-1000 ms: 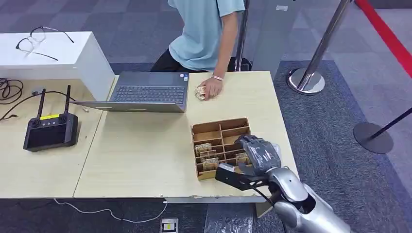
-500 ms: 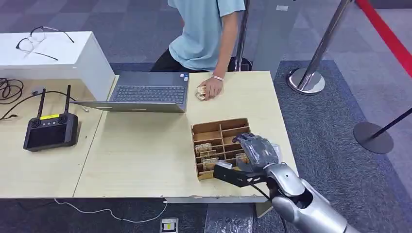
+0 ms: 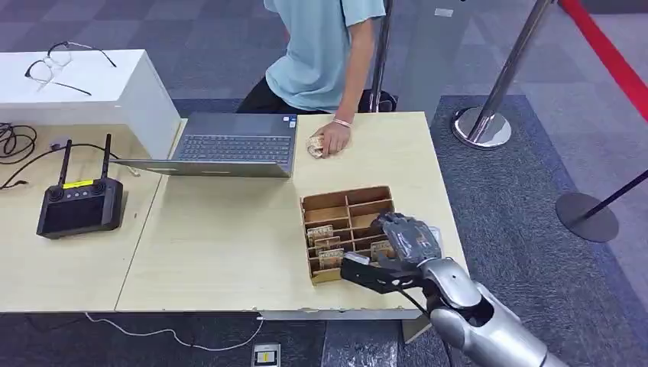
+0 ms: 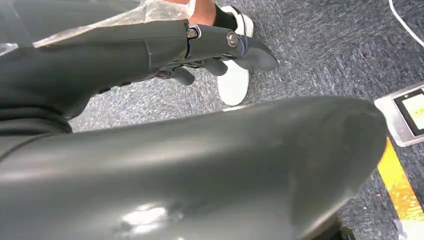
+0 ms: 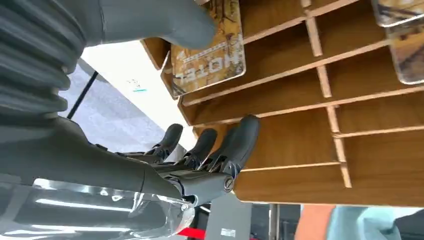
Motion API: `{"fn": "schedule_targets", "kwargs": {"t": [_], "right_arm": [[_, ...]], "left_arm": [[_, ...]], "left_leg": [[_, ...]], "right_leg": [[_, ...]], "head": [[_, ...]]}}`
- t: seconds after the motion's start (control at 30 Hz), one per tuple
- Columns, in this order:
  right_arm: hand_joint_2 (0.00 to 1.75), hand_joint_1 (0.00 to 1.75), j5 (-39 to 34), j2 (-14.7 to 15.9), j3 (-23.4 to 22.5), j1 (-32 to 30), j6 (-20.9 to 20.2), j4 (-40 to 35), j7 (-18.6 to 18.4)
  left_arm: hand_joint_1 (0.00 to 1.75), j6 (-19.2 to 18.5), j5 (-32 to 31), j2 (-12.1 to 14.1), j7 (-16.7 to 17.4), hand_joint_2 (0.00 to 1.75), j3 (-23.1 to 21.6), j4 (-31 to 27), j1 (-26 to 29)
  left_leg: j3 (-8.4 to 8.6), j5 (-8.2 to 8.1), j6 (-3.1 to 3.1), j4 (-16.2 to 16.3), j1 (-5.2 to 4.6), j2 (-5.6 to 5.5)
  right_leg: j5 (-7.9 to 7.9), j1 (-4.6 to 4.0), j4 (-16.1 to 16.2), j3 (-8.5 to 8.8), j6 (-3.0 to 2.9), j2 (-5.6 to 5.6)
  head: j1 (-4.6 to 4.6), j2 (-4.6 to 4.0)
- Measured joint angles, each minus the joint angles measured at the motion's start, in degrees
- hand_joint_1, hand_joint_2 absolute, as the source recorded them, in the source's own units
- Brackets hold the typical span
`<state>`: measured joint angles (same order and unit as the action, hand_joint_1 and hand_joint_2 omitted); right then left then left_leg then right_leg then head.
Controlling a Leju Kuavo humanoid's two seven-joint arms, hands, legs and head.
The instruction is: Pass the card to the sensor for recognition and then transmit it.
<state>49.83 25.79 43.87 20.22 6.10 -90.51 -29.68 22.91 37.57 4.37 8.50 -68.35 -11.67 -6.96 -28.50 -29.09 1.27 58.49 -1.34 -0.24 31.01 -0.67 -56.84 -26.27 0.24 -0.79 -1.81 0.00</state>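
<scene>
A wooden card box point(image 3: 342, 208) with several slots stands on the table near its right front corner. Brown "HOTEL" cards point(image 3: 319, 232) stand upright in it. My right hand point(image 3: 406, 238) reaches down over the box's right side. In the right wrist view its thumb point(image 5: 165, 22) touches the top of one HOTEL card point(image 5: 210, 57), while its fingers point(image 5: 235, 137) stay spread over the dividers point(image 5: 320, 75), apart from the card. My left hand point(image 4: 150, 55) hangs over the carpet with nothing in it, fingers loosely extended.
A person sits behind the table, one hand point(image 3: 330, 140) resting on a small object next to the laptop point(image 3: 229, 145). A black remote controller point(image 3: 79, 206) lies at the left. A white box point(image 3: 115, 88) carries glasses. Stanchion posts point(image 3: 483, 126) stand at the right.
My right hand has shifted only slightly over the card box. The person and the table's things have stayed put.
</scene>
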Motion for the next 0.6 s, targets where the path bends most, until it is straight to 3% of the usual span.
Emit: {"fn": "schedule_targets", "kwargs": {"t": [0.6], "right_arm": [[1.75, 0.65, -0.4, 0.9, -0.6, -0.4, 1.3, -0.3, -0.5]], "left_arm": [[0.0, -0.2, -0.5, -0.3, 0.0, 0.0, 0.0, 0.0, 0.0]], "left_leg": [[0.0, 0.0, 0.0, 0.0, 0.0, 0.0]], "right_leg": [[0.0, 0.0, 0.0, 0.01, 0.0, 0.0]], "head": [[-0.02, 0.0]]}}
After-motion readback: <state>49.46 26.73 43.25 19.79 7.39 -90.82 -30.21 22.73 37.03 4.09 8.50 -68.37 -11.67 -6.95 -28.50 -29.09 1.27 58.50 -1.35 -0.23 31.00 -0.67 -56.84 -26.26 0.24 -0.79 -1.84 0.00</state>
